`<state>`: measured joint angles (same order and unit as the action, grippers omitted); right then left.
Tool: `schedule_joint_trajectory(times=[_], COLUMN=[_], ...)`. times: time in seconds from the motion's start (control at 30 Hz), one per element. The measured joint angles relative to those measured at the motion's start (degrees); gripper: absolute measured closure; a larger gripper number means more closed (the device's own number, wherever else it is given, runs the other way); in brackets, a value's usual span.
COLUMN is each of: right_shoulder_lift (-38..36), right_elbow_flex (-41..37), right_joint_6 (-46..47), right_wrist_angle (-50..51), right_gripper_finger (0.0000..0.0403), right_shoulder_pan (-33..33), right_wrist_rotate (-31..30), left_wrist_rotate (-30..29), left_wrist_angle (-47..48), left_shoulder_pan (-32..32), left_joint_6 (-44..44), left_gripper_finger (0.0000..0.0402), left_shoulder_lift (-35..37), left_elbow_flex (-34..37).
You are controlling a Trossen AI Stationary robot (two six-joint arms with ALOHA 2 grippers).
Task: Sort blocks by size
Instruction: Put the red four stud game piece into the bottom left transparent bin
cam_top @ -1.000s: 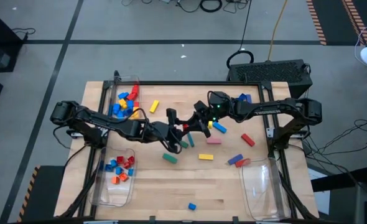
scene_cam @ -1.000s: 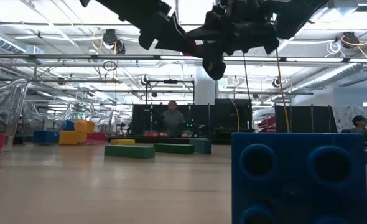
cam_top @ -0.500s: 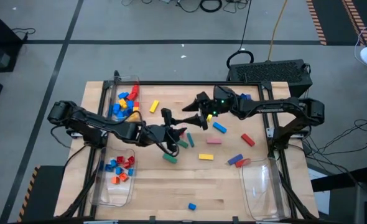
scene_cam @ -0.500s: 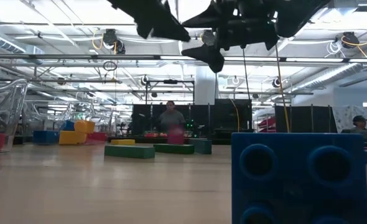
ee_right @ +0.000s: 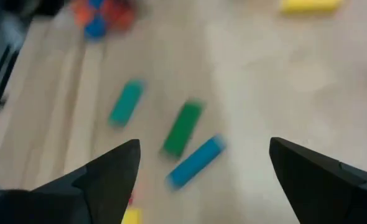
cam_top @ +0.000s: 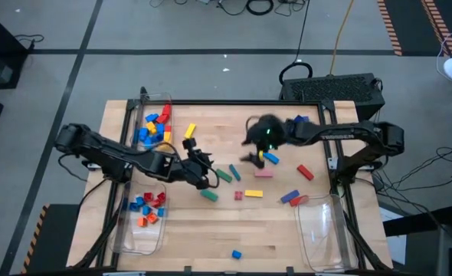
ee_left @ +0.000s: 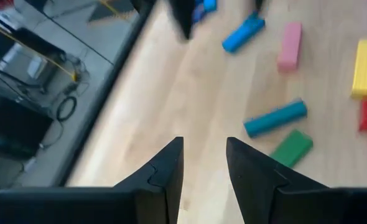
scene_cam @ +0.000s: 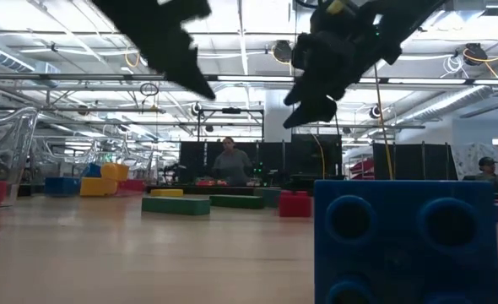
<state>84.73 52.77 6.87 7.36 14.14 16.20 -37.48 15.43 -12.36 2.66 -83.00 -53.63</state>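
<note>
the blocks are lying partly sorted: many are sitting in two clear bins left of the red square brick (cam_top: 237, 195), the rest are scattered around it on the wooden surface (cam_top: 188, 238). the left end effector (cam_top: 198, 156) is hovering up-left of that brick, fingers narrowly parted, grasping nothing. the right end effector (cam_top: 253, 150) is hanging up-right of it, spread wide and empty. i judge the step to be choosing the next loose piece; next comes descending over one. no writing is readable.

Arms: 2. Grippers: 2 — left gripper (cam_top: 196, 157), right gripper (cam_top: 251, 152).
Clear bins: 3 — two left, with blocks (cam_top: 152, 127) (cam_top: 145, 208); one right (cam_top: 320, 230).
Loose blocks on bench (cam_top: 302, 253): about 15.
People, low view: 2.
</note>
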Motion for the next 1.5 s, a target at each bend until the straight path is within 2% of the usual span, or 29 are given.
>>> schedule_joint_trajectory(times=[0.1, 0.23, 0.47, 0.53, 0.67, 0.87, 1.03, 1.2, 1.33, 1.5], right_shoulder_lift=[1.02, 1.45, 3.46, 4.82, 8.09, 12.50, 15.76, 20.32, 22.08, 22.06], right_elbow_flex=[-0.74, -2.81, -4.13, -4.22, -4.20, -4.19, -4.13, -4.11, -4.09, -4.00], right_joint_6=[-0.50, 0.79, 1.46, 2.36, 4.09, 10.33, 9.58, 8.94, 8.92, 9.32], right_wrist_angle=[2.47, 2.25, -1.97, -2.99, -5.98, -7.66, -13.82, -19.23, -19.55, -16.74], right_gripper_finger=[0.0060, 0.0060, 0.0060, 0.0060, 0.0060, 0.0060, 0.0060, 0.0060, 0.0060, 0.0072], right_shoulder_pan=[-4.68, -12.53, -23.66, -25.46, -27.43, -28.15, -28.98, -28.75, -28.79, -29.23], right_wrist_rotate=[-1.34, -8.23, -23.02, -25.05, -25.17, -25.37, -25.65, -25.53, -29.03, -31.30], left_wrist_rotate=[0.28, 1.01, 5.24, 6.86, 10.96, 11.13, 11.46, 11.32, 11.48, 16.50], left_wrist_angle=[-7.95, -13.76, -14.31, -14.70, -14.71, -14.57, -14.69, -14.59, -14.72, -14.63], left_shoulder_pan=[-0.04, -0.02, -0.06, -0.13, -0.15, -0.15, -0.20, -0.52, -0.52, -0.73], left_joint_6=[1.56, 4.29, 9.11, 9.11, 8.88, 9.15, 16.15, 16.52, 16.51, 16.55], left_gripper_finger=[0.0279, 0.0279, 0.0279, 0.0279, 0.0279, 0.0279, 0.0279, 0.0279, 0.0279, 0.0278], left_shoulder_lift=[-2.23, -5.48, -6.68, -6.62, -6.62, -6.62, -6.62, -6.62, -6.62, -6.62], left_elbow_flex=[3.89, 7.29, 7.48, 7.46, 7.43, 7.46, 7.46, 7.46, 7.46, 7.46])
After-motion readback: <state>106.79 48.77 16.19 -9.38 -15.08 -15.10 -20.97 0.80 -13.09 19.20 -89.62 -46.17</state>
